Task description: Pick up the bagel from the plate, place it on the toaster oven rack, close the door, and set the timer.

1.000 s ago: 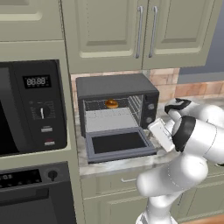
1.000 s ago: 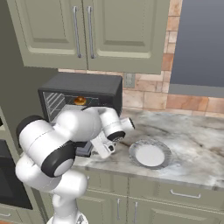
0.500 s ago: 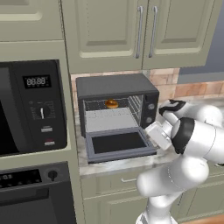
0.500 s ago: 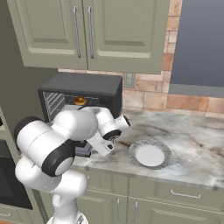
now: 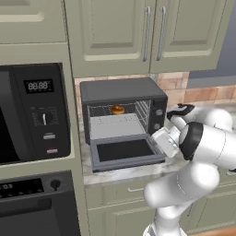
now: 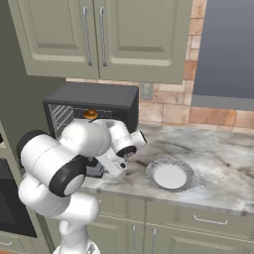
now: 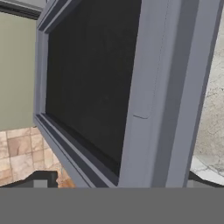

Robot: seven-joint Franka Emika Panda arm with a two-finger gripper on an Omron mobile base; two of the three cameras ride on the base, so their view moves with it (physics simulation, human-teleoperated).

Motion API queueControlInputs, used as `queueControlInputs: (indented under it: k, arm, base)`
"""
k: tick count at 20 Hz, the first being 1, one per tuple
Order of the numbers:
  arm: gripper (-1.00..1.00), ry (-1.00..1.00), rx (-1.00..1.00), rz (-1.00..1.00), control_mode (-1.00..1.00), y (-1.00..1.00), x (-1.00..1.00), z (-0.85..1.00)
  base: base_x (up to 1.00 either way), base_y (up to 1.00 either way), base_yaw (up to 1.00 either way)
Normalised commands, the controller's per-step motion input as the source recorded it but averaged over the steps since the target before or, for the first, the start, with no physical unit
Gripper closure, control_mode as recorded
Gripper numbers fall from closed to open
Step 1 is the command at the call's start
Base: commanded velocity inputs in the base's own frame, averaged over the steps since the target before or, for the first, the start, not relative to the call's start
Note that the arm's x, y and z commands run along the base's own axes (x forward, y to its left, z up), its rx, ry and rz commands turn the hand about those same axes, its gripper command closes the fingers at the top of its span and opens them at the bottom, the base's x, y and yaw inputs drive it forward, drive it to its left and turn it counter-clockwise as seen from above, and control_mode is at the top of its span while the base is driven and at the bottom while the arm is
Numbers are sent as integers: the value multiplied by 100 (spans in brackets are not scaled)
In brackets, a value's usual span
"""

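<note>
Just door (image 7: 100, 83) before open hand (image 7: 113, 180)

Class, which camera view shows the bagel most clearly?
The left base view: the bagel sits unobstructed on the rack. The right base view shows its top above the arm; the hand view faces the door.

White rounded arm (image 5: 203, 152) segments, dark joint bands (glossy, rendered)

The toaster oven (image 5: 123, 115) stands with its door (image 5: 125, 152) partly open, the bagel (image 5: 117, 109) far back on the rack (image 5: 117, 125), microwave (image 5: 30, 113) at left.
</note>
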Motion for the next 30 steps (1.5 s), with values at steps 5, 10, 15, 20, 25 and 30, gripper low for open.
queueControlInputs:
  k: [5,10,15,20,25,30]
  arm:
    - [-100,14,30,4,-100,20,0,62]
    - [-100,25,40,0,-100,5,0,61]
    - [-100,29,51,-1,-100,1,0,65]
    - [-100,23,53,-2,-100,4,0,88]
    - [-100,22,51,-3,-100,1,5,91]
    - [-100,24,47,-6,-100,2,22,75]
  base:
    - [0,0,0]
    - [0,0,0]
    - [0,0,0]
    - [0,0,0]
    - [0,0,0]
    - [0,0,0]
